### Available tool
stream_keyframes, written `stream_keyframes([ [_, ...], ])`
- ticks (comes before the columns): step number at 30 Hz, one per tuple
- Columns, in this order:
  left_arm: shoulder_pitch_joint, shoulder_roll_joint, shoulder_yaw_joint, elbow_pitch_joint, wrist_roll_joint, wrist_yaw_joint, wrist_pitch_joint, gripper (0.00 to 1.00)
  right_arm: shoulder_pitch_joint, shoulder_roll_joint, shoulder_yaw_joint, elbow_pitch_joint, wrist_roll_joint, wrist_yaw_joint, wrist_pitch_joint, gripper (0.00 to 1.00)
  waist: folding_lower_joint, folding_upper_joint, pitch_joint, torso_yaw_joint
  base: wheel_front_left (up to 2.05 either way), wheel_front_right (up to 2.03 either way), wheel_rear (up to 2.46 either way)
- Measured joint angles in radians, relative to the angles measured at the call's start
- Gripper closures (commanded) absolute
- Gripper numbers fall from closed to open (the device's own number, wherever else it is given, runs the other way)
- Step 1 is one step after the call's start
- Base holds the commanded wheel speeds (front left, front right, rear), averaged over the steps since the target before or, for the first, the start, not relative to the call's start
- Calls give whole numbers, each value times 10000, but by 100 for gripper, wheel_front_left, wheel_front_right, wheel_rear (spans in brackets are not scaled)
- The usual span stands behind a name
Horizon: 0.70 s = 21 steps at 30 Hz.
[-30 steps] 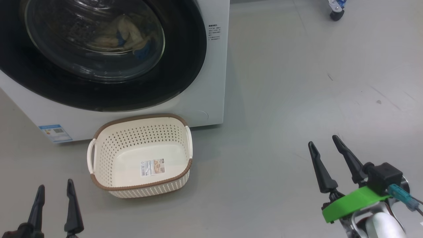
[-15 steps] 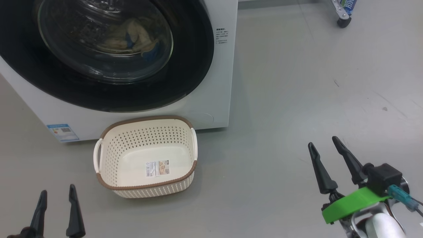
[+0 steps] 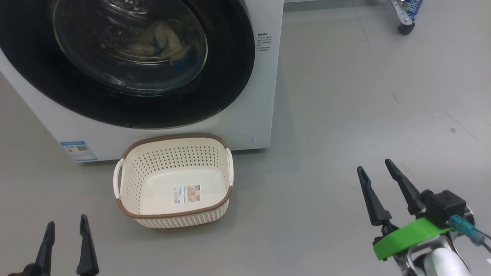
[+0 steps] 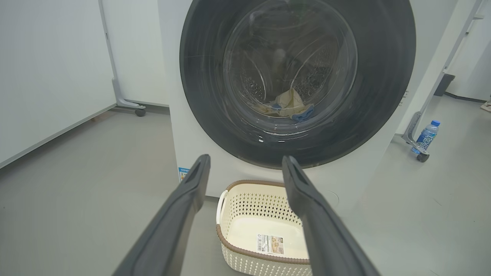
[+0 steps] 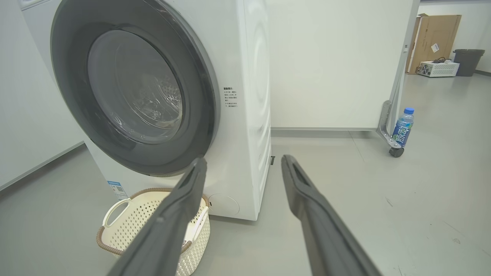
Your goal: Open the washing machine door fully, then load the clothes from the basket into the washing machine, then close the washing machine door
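Only my view shifts sideways: door (image 3: 230, 76) shut over the clothes (image 3: 161, 38), basket (image 3: 172, 136) empty, left gripper (image 3: 66, 220) and right gripper (image 3: 373, 165) spread, holding nothing, so the job looks finished.

The right gripper (image 3: 374, 165) has two long, matte black fingers (image 3: 371, 195) that taper to pointed tips. At their base sits a bright green curved collar (image 3: 410, 234). Just beside the collar, a boxy black camera housing (image 3: 447, 205) carries a teal plug (image 3: 462, 225) with a thin cable (image 3: 484, 232). Behind the collar runs a smooth white forearm (image 3: 445, 264). The left gripper (image 3: 67, 220) has the same slim, pointed black fingers, which look dark grey in its wrist view.
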Motion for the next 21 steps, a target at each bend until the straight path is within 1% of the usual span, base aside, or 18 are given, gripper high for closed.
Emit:
stream_keyframes([
  [9,-8,13,-15,-10,0,0,0,0,0,2,-4,0,2,0,0,0,0,0,94,79,0,0,0],
  [10,-8,-15,-31,61,2,0,2,100,0,2,4,73,6,2,-2,100,0,0,99,84,0,0,0],
  [15,91,-244,-167,715,-10,0,17,100,299,31,79,702,35,2,10,100,0,0,97,88,0,0,0],
  [20,137,-286,-174,802,-552,0,198,100,494,33,79,775,610,2,105,100,0,0,80,100,0,0,0],
  [21,135,-286,-174,807,-773,0,249,100,493,33,73,775,874,2,150,100,0,0,71,103,0,0,0],
])
